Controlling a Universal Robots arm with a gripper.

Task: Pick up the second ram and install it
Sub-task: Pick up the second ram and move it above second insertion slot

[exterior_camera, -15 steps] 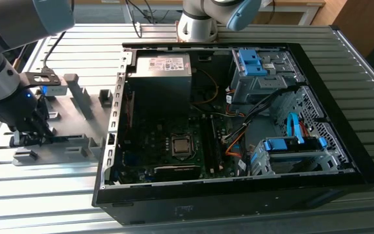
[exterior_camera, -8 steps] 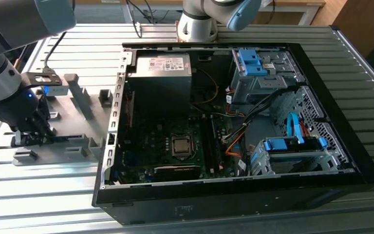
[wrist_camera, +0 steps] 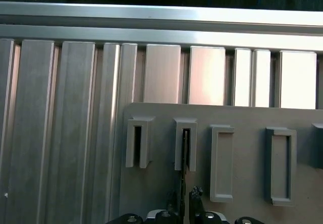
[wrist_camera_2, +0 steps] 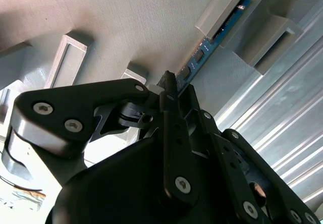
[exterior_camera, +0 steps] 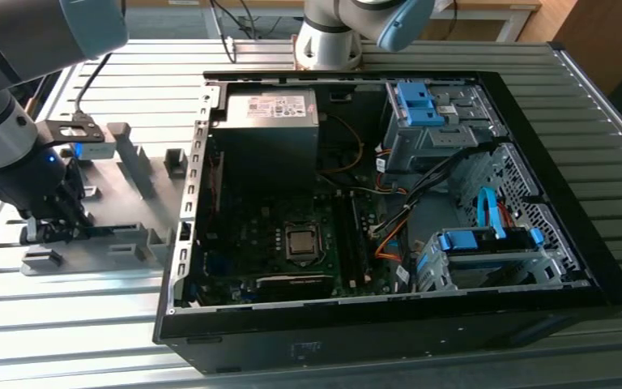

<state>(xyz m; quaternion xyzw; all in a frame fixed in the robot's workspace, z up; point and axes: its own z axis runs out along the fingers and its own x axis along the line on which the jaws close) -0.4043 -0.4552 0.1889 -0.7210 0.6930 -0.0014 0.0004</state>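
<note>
The gripper (exterior_camera: 57, 227) is seen lowered onto the grey fixture (exterior_camera: 127, 243), at the end of the fixture that lies farthest from the open computer case (exterior_camera: 398, 332). The case is set just beside the fixture on the slatted metal table (exterior_camera: 95, 324). The second ram (wrist_camera_2: 202, 50) is found standing on its long edge on the fixture (wrist_camera_2: 126, 22), and its blue-green board and a row of small dark chips are shown in the second wrist view. One end of the stick is seated in the slot of an upright block (wrist_camera_2: 217, 4) of the fixture. From there the stick runs along the fixture's plate to the gripper (wrist_camera_2: 169, 82), where its other end lies between the black fingers (wrist_camera_2: 169, 113). In the first wrist view the stick (wrist_camera: 182, 153) is presented edge-on as a thin dark line. It leads out of a slotted block (wrist_camera: 192, 133) on the fixture (wrist_camera: 242, 118) and passes straight into the gripper (wrist_camera: 185, 201). The fingers are slightly open around the stick, one beside each flat face, so that it is not yet clamped while it rests in the fixture. Further upright blocks (wrist_camera: 222, 163) of the fixture are ranged beside the occupied one, apart from the stick and from the gripper.
</note>
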